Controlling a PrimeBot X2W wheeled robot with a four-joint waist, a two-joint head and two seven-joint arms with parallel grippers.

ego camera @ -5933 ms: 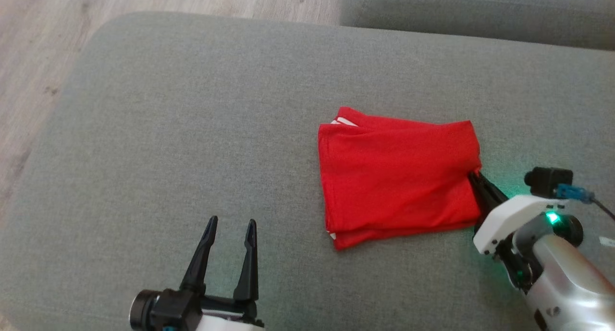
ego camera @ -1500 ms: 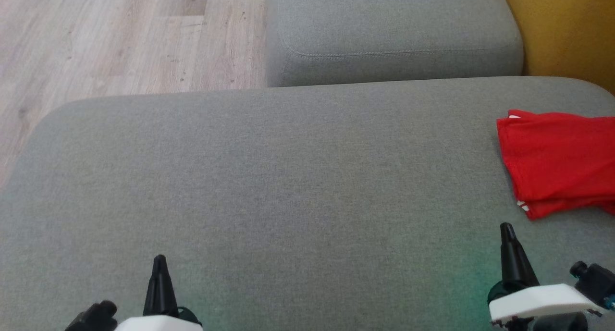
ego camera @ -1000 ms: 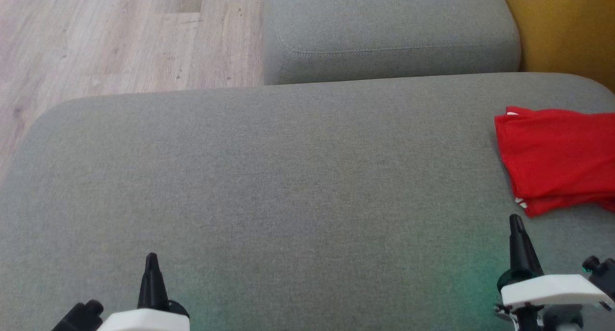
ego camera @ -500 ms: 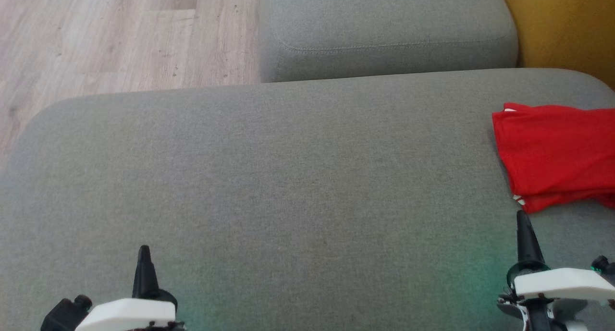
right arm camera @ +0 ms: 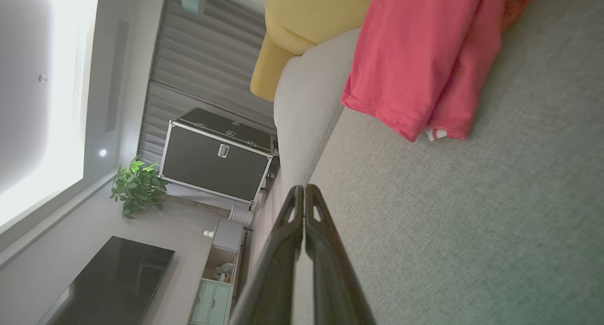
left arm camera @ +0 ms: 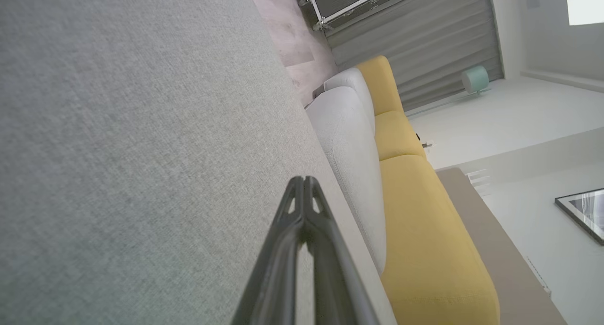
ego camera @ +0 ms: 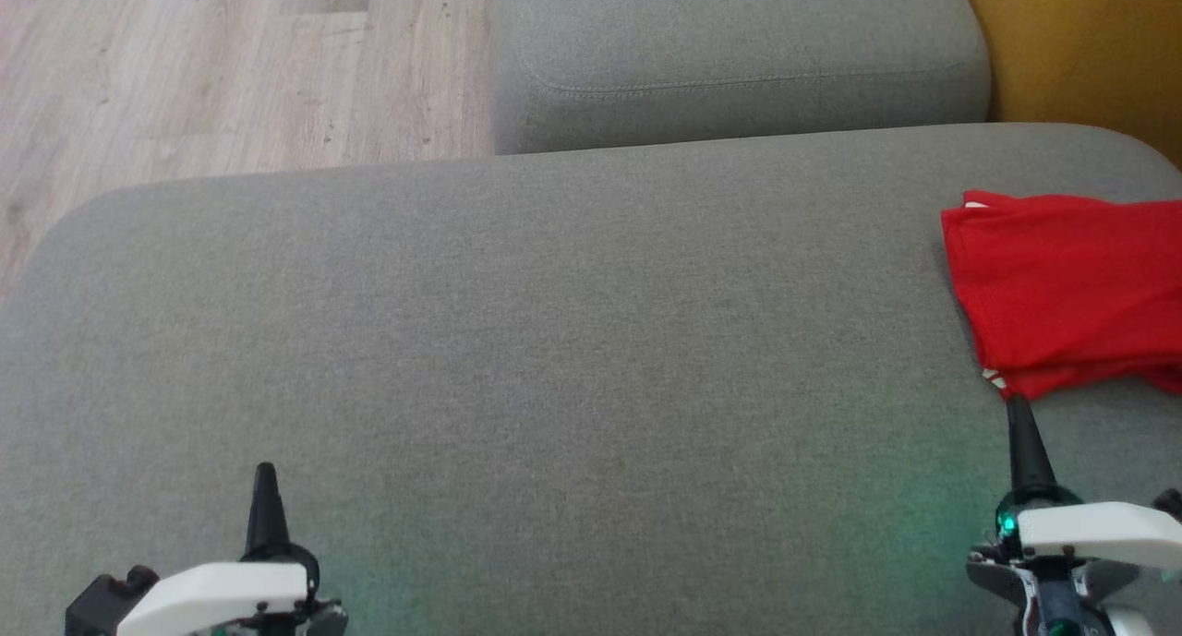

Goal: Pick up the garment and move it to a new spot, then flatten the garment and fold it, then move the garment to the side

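While both arms are reaching in over the near edge of the wide grey fabric sofa seat (ego camera: 517,322), one folded red cloth garment (ego camera: 1071,290) is lying flat at the seat's right edge, closer to the far edge than the near one. A second, smaller grey cushion block (ego camera: 739,54) is sitting just beyond the far edge, with pale wooden floor (ego camera: 185,64) to its left and mustard-yellow upholstery (ego camera: 1090,45) to its right.

There are two hands. The left hand (ego camera: 265,477) is pinching shut on nothing near the near-left corner. The right hand (ego camera: 1017,413), equally closed and empty, is pointing at the garment's near-left corner, with a short strip of seat separating them.

The garment's left side is running from far to near, slightly slanted. The picture's edge is cutting its right part, so its long axis cannot be told.
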